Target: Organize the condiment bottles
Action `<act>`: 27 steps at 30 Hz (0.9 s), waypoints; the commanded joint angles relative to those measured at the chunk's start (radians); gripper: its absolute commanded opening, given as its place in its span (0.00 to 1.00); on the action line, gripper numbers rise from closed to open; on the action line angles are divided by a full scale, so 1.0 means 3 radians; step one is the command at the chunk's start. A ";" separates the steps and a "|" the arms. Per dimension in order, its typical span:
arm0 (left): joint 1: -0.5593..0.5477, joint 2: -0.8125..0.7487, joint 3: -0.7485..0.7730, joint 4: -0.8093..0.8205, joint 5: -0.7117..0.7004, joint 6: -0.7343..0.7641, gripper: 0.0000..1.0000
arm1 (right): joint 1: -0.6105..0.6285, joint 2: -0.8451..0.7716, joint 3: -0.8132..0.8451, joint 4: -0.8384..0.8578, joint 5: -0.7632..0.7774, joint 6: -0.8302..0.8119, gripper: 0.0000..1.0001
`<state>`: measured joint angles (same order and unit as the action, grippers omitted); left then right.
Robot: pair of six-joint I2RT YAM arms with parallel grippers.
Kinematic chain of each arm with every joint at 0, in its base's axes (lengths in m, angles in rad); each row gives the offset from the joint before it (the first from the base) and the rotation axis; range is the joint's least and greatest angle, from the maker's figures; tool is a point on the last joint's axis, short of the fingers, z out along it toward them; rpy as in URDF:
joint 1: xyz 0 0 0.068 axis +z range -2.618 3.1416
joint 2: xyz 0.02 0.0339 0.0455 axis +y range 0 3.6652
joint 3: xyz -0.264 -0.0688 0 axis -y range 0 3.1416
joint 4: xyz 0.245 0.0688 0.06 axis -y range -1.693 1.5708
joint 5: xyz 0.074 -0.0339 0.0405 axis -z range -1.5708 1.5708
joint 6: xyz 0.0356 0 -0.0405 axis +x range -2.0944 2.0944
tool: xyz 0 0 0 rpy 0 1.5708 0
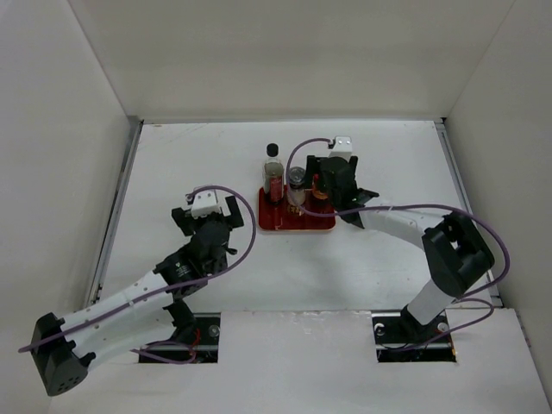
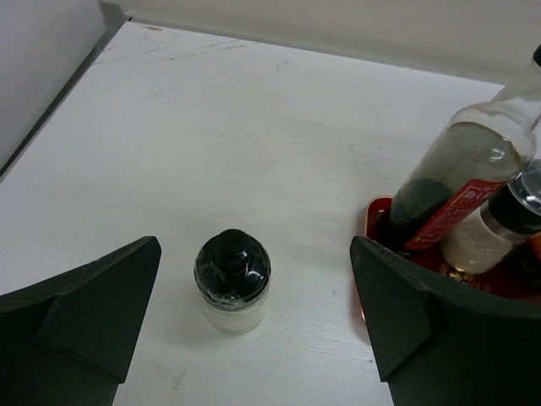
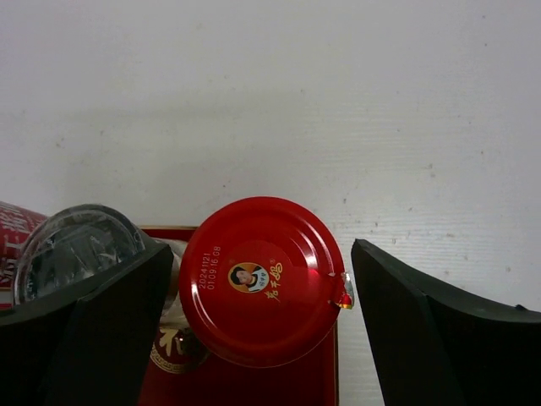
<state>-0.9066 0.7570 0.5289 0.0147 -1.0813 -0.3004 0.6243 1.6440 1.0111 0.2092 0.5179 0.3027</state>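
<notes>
On the red tray [image 1: 297, 224] stand the tall black-capped bottle [image 1: 273, 172], a grey-lidded shaker [image 1: 297, 181] and the red-lidded jar [image 1: 320, 195]. My right gripper [image 1: 328, 190] is open, with a finger close on each side of the jar [image 3: 262, 279] from above. The silver-lidded shaker [image 3: 76, 245] is just left of its left finger. My left gripper [image 1: 207, 216] is open and high over the table left of the tray. A short dark-lidded shaker [image 2: 232, 279] with white contents shows between its fingers, nearer the left one and touching neither. The top view hides it.
In the left wrist view the tray [image 2: 380, 224], the tall bottle [image 2: 461, 182] and a shaker [image 2: 494, 233] lie just beyond the right finger. White walls enclose the table on the left, back and right. A gold emblem [image 3: 173, 359] shows on the tray floor.
</notes>
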 commanded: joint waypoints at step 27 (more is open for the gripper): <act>0.0979 0.1096 0.0175 -0.0197 0.0986 -0.0752 0.79 | 0.0171 -0.2238 -0.1284 0.0274 0.0130 0.0137 1.00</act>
<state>-0.6052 1.0771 0.5755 -0.0864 -0.8265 -0.4850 0.6693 0.9771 0.6209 0.2173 0.5465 0.3374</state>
